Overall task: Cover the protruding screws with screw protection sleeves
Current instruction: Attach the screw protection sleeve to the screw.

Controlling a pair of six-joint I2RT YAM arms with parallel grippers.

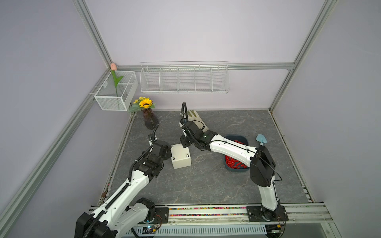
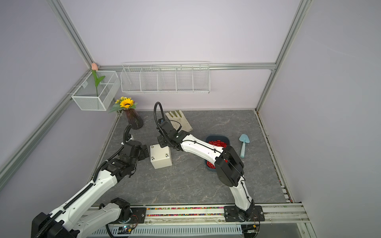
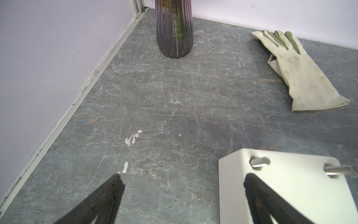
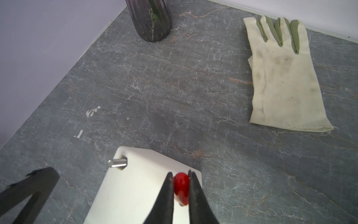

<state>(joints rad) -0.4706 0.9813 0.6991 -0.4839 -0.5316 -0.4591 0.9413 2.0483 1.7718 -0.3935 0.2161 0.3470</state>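
Probably a robotics lab cell: aluminium frame (image 1: 206, 66), plain lilac walls (image 1: 195, 31), 2 rail-mounted arms (image 1: 231, 149).

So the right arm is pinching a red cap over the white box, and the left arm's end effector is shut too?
Not quite. The left end effector is open, its jaws spread wide near the white box, as the left wrist view shows. The right end effector does pinch a red cap over the box.
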